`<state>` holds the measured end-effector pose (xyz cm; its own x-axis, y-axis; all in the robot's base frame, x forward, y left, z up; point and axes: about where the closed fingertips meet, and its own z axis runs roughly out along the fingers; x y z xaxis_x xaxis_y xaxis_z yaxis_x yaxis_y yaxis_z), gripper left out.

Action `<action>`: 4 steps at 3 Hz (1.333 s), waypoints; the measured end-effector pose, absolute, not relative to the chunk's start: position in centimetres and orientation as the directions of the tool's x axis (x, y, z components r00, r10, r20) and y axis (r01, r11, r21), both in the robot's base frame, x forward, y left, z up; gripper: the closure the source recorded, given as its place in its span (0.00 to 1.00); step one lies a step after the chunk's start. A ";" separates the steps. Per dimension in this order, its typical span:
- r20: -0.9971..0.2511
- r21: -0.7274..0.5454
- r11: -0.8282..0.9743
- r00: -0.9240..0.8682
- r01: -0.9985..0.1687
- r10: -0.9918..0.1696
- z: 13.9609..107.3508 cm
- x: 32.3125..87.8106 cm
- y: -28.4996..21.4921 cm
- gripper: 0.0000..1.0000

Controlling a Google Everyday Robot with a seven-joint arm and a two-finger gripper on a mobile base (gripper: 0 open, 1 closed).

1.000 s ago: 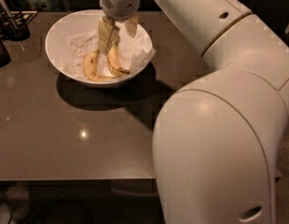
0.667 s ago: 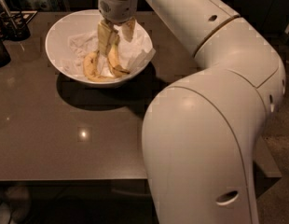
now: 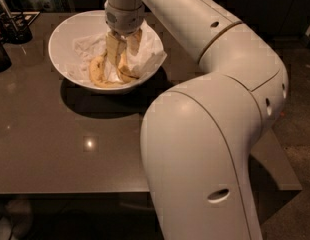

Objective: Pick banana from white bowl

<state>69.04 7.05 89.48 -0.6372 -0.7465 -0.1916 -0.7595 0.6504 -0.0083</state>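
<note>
The white bowl (image 3: 62,39) stands at the back left of the dark table. In it, on a crumpled white napkin (image 3: 145,59), lie two bananas. The longer curved banana (image 3: 98,75) lies along the bowl's front left. A shorter, browner one (image 3: 127,74) lies just to its right. My gripper (image 3: 123,51) reaches straight down into the bowl from above. Its tan fingers (image 3: 114,49) stand apart, with the tips just above the bananas. It holds nothing that I can see. The fingers hide the bananas' far ends.
A dark holder with utensils (image 3: 15,26) and a dark object (image 3: 1,56) stand at the table's back left. My large white arm (image 3: 205,149) covers the table's right half. The table's front edge (image 3: 70,189) is near the bottom.
The gripper has dropped lower into the bowl, closer to the bananas. The arm's elbow has swung to the left. The bananas have not moved.
</note>
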 end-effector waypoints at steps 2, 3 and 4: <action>-0.130 0.024 0.652 -0.649 -0.758 -0.750 86.0 69.6 7.4 0.45; -0.109 0.038 0.652 -0.652 -0.757 -0.751 84.7 69.7 7.5 0.45; -0.092 0.049 0.650 -0.651 -0.758 -0.753 83.8 69.7 7.7 0.45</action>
<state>69.65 7.68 83.79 -0.6515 -0.7530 -0.0923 -0.7583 0.6500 0.0492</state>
